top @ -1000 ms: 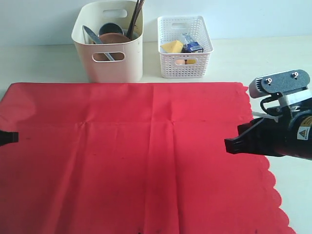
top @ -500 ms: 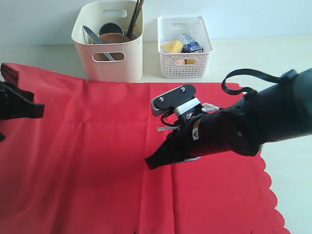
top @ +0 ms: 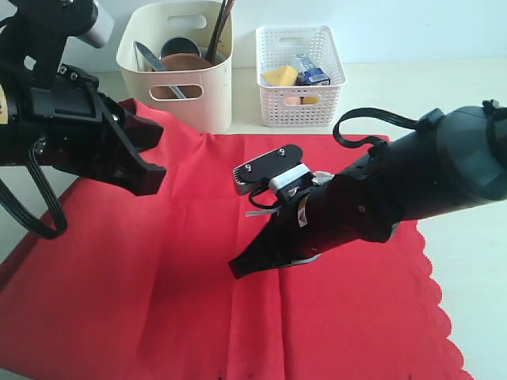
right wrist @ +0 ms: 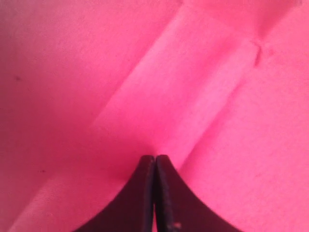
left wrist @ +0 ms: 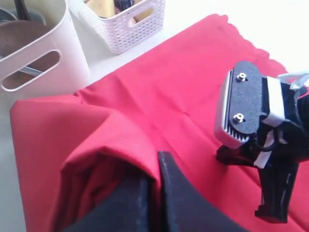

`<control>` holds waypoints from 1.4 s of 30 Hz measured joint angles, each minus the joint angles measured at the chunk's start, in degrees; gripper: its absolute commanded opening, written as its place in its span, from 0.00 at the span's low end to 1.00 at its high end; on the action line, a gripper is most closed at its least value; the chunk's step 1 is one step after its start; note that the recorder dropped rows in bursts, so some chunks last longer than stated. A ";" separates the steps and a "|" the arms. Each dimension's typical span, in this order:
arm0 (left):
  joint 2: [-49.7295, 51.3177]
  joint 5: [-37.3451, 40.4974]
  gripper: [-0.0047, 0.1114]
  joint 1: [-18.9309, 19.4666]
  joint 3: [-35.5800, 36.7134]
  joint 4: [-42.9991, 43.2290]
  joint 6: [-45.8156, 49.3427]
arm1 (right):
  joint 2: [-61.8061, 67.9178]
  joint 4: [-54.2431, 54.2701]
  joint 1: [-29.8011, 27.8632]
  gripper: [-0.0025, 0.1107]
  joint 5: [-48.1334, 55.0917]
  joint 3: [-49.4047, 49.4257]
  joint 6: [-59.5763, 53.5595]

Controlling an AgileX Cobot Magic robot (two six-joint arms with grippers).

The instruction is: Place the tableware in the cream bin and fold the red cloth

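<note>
The red cloth [top: 348, 309] lies spread on the table, its left part lifted and drawn over toward the middle. My left gripper [top: 150, 158] is shut on a raised fold of that cloth [left wrist: 111, 140]; in the left wrist view the left gripper [left wrist: 157, 166] has red fabric pinched between its jaws. My right gripper [top: 238, 267] is shut and empty. Its tip rests on the cloth near the centre crease [right wrist: 155, 159]. The cream bin [top: 190, 107] stands at the back with tableware inside: a brown plate [top: 184, 62], a knife [top: 150, 59], a steel cup [top: 181, 46] and chopsticks [top: 222, 24].
A white lattice basket [top: 301, 107] with cheese [top: 279, 75] and other food stands right of the cream bin. Bare table [top: 467, 95] shows at the back right and along the cloth's scalloped right edge [top: 436, 301]. The right arm [top: 412, 186] stretches across the cloth.
My left gripper has carried the cloth's left edge up and rightward over the cloth. My right gripper swung in from the right edge and now rests on the cloth's middle.
</note>
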 measured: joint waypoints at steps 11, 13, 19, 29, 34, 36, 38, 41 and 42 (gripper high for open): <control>8.53 0.93 0.04 -3.01 -3.91 0.23 0.00 | -24.89 -9.43 -3.82 0.02 6.37 4.49 -3.17; 13.41 0.37 0.04 -5.87 -6.50 0.23 0.00 | -33.21 -12.03 -8.63 0.02 6.45 8.16 -0.26; 34.12 -2.52 0.04 -15.67 -24.21 0.23 0.63 | -58.77 -14.46 -16.66 0.02 6.72 20.46 5.49; 52.96 -5.81 0.52 -20.92 -41.76 0.23 3.56 | -69.85 -15.08 -16.97 0.02 5.29 26.54 7.78; 55.50 -5.93 0.94 -21.05 -43.62 0.33 4.11 | -69.96 -15.51 -16.98 0.02 4.91 26.54 7.78; 55.50 -4.94 0.94 -21.15 -43.90 0.47 4.93 | -69.96 -15.51 -16.98 0.02 4.92 26.54 7.78; 54.93 -1.82 0.94 -21.15 -44.05 1.18 5.80 | -69.96 -15.51 -16.98 0.02 4.81 26.54 7.78; 52.80 5.92 0.94 -19.75 -44.05 3.32 6.47 | -69.96 -15.51 -16.98 0.02 4.81 26.54 7.78; 51.99 8.33 0.94 -19.15 -44.05 3.88 6.47 | -69.96 -15.51 -16.98 0.02 4.81 26.54 7.78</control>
